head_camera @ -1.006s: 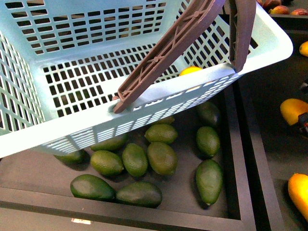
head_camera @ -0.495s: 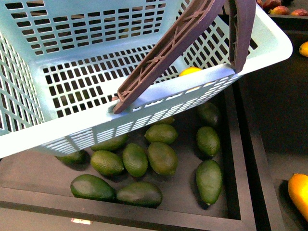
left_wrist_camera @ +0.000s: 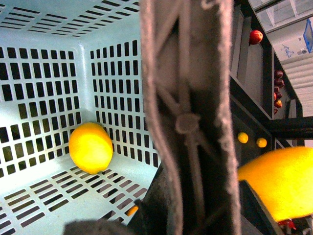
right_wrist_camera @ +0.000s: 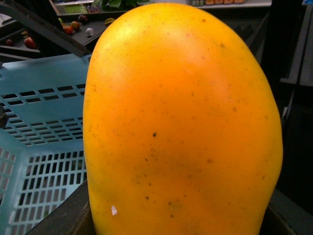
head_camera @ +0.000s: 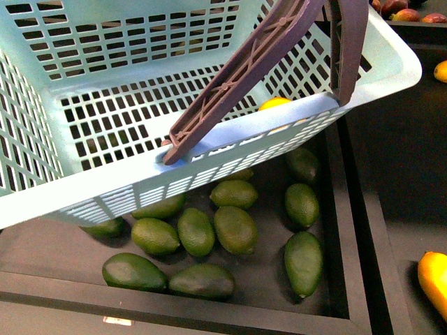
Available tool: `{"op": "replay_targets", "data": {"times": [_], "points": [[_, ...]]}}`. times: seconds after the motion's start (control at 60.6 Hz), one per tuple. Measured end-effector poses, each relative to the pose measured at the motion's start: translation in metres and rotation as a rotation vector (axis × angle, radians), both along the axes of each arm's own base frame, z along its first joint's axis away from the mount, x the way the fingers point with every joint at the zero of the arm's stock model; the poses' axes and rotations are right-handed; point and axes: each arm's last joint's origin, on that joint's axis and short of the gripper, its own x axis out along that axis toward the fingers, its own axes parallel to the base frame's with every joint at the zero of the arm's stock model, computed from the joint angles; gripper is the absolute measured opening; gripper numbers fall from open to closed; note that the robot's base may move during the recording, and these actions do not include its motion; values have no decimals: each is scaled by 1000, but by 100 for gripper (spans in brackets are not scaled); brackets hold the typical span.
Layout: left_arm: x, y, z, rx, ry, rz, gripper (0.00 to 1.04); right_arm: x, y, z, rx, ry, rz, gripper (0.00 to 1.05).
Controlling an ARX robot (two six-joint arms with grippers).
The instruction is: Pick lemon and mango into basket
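The turquoise basket (head_camera: pixel 105 188) hangs tilted over a bin, filling the upper front view. Its brown handles (head_camera: pixel 237 77) cross its right side. My left gripper (left_wrist_camera: pixel 200 210) is shut on the basket handle (left_wrist_camera: pixel 190 122), which fills the middle of the left wrist view. The lemon (left_wrist_camera: pixel 90 147) lies on the basket floor near a corner; it also shows in the front view (head_camera: pixel 274 103). My right gripper (right_wrist_camera: pixel 176 220) is shut on the mango (right_wrist_camera: pixel 181 127), which fills its view, beside the basket wall (right_wrist_camera: pixel 39 122). Neither gripper shows in the front view.
Several dark green oval fruits (head_camera: pixel 235 229) lie in a dark tray (head_camera: pixel 349 265) under the basket. Another orange-yellow fruit (head_camera: pixel 434 279) lies in the bin at the right. Red fruits (head_camera: pixel 405 12) sit at the far right back.
Two seconds ago an orange-yellow fruit and a dark gripper part showed at the front view's right edge; both have gone from that view. The basket has barely shifted.
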Motion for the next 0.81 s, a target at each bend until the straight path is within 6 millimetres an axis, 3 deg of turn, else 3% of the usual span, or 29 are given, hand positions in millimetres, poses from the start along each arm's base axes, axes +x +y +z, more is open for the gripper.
{"op": "replay_targets", "data": {"times": [0.231, 0.528, 0.808], "points": [[0, 0, 0, -1, 0, -1, 4, 22, 56, -8, 53, 53, -14, 60], [0, 0, 0, 0, 0, 0, 4, 46, 90, -15, 81, 132, -90, 60], [0, 1, 0, 4, -3, 7, 4, 44, 91, -17, 96, 161, -115, 97]]}}
